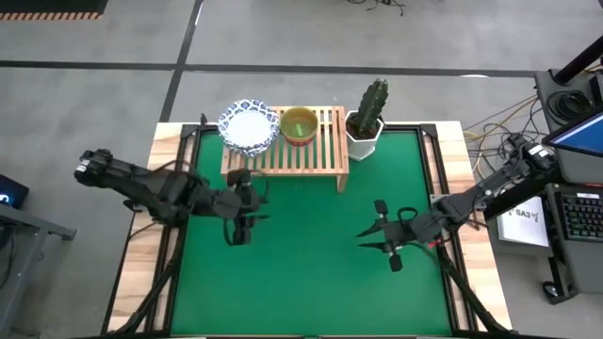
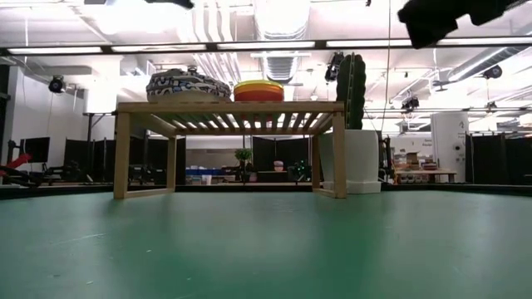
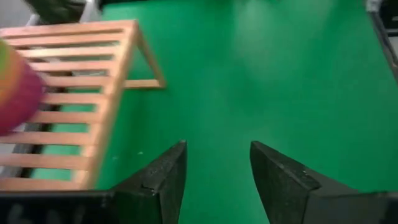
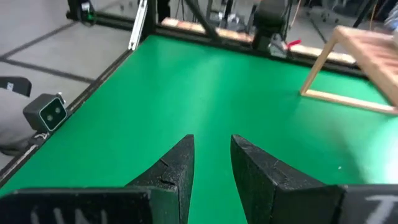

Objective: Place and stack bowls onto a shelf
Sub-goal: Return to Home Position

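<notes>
The light-wood slatted shelf (image 1: 292,146) stands at the table's far side on its two side legs. On its top rests a stack of white bowls with blue patterned rims (image 1: 248,127), also in the low view (image 2: 187,85). Beside it rests a stack of plastic bowls (image 1: 299,124), green inside and red outside, with red and yellow rims in the low view (image 2: 258,90). My left gripper (image 1: 252,203) hovers just in front of the shelf's left end, open and empty (image 3: 217,165). My right gripper (image 1: 366,235) is open and empty over the table's right half (image 4: 211,152).
A white pot with a green cactus (image 1: 366,122) stands on the table right of the shelf. Green table surface (image 1: 311,273) lies between and in front of the two grippers. A black frame rail (image 4: 134,28) runs along the table's edge.
</notes>
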{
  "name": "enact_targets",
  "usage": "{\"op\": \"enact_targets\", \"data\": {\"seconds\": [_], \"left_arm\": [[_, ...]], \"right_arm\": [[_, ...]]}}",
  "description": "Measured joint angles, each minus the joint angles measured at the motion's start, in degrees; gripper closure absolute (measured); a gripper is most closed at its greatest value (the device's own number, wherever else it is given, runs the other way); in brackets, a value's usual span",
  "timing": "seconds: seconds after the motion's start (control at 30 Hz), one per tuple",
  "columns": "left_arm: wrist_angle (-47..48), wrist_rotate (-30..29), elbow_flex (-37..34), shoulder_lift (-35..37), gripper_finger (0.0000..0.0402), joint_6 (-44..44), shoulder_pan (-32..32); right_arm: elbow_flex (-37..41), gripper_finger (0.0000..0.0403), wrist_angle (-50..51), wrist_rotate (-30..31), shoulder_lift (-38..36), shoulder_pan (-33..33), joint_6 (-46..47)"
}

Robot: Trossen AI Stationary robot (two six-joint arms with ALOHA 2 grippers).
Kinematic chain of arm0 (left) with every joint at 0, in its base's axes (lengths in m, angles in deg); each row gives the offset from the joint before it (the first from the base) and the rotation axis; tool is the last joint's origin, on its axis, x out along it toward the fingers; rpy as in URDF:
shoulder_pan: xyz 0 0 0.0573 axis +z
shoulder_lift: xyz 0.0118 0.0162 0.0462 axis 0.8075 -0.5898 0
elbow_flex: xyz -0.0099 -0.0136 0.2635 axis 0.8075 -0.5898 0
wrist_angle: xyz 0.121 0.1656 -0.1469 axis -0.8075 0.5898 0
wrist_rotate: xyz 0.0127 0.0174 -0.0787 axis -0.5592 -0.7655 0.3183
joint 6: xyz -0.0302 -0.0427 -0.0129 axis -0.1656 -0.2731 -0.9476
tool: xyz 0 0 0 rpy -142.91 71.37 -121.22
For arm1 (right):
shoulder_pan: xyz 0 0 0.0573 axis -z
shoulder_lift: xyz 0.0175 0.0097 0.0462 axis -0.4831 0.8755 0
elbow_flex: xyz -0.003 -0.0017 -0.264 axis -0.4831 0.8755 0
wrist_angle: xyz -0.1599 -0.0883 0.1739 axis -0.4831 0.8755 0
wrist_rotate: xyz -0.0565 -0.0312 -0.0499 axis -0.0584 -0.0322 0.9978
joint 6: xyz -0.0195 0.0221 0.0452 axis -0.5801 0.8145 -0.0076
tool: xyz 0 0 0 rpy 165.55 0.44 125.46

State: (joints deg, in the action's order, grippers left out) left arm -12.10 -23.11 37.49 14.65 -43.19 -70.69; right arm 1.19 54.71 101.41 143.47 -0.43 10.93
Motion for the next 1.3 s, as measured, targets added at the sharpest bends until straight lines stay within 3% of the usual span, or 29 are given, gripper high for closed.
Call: {"op": "enact_targets", "data": {"seconds": [0.13, 0.3, 0.47, 0.67, 0.93, 1.1, 1.3], "left_arm": [[-9.77, -0.24, -13.26, 5.95, 0.0249, -0.72, -1.38], [-17.02, -0.42, -24.56, 12.39, 0.0256, -1.29, -0.11], [-22.09, -0.46, -31.77, 19.72, 0.0269, -0.65, 1.21], [-31.91, -0.48, -40.56, 30.08, 0.0294, 0.77, 1.37], [-48.9, -0.44, -53.67, 41.81, 0.0338, 5.66, 1.36], [-59.6, 1.14, -61.25, 46.27, 0.0364, 5.8, 1.35], [-72.72, 1.53, -68.01, 47.44, 0.0382, 5.47, 1.35]], "right_arm": [[5.28, 0.0307, -2.12, 0.01, -8.04, 0.61, -1.43], [10.09, 0.0307, -2.01, 0.13, -18.57, 2.61, -2.6], [13.79, 0.0307, -1.95, 0.36, -28.17, 5.31, -4.93], [15.57, 0.0308, -1.93, 6.1, -35.59, 9.62, -6.99], [15.59, 0.0318, 1.42, 2.3, -42.49, 10.99, -6.41], [15.64, 0.0332, 8.69, 1.07, -48.64, 10.99, -3.25], [16.52, 0.0346, 9.81, 1.05, -53.95, 10.99, -4.17]]}}
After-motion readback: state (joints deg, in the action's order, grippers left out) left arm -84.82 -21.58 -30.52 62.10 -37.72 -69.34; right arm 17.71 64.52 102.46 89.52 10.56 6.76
